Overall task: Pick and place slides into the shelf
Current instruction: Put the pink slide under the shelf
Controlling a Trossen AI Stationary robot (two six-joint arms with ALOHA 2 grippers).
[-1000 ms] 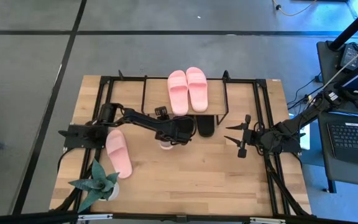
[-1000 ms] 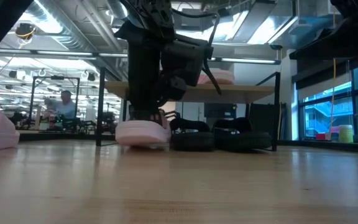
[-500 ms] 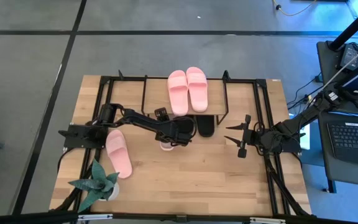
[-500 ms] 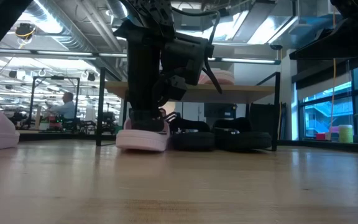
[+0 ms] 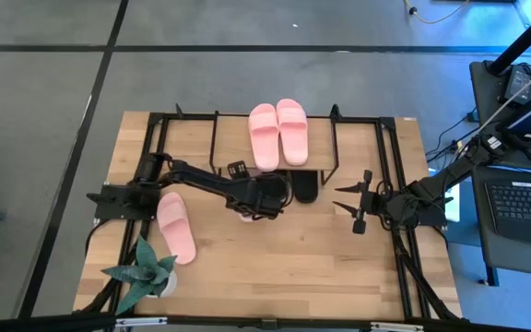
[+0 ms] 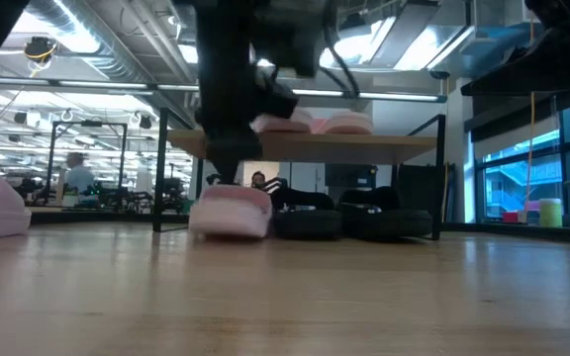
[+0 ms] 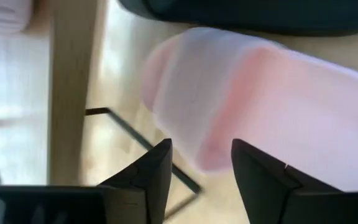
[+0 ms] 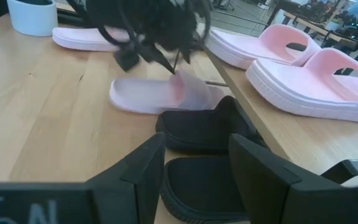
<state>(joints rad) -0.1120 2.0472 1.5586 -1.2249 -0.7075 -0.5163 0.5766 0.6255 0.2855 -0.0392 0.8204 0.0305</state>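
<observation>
My left gripper (image 5: 258, 201) hangs open just above a light pink slide (image 7: 260, 93). That slide lies sole down on the table at the shelf's front edge (image 6: 231, 213), beside the black pair (image 5: 304, 189) under the shelf (image 5: 358, 143). A second pink pair (image 5: 279, 134) rests on the shelf's wooden top board. Another single pink slide (image 5: 175, 226) lies on the table near the left arm's base. My right gripper (image 5: 356, 205) waits open by the table's right side, pointing at the black slides (image 8: 210, 134).
A potted plant (image 5: 141, 272) stands at the table's near left corner. The shelf's thin black frame posts (image 6: 158, 168) stand close to the pink slide. Bare wood spreads across the table's near half (image 5: 293, 267). A person shows in the room beyond the table (image 6: 72, 178).
My left gripper has risen from the pink slide at the shelf's front. The slide, held up at one end half a second ago, now lies flat on the table in nearly the same spot.
</observation>
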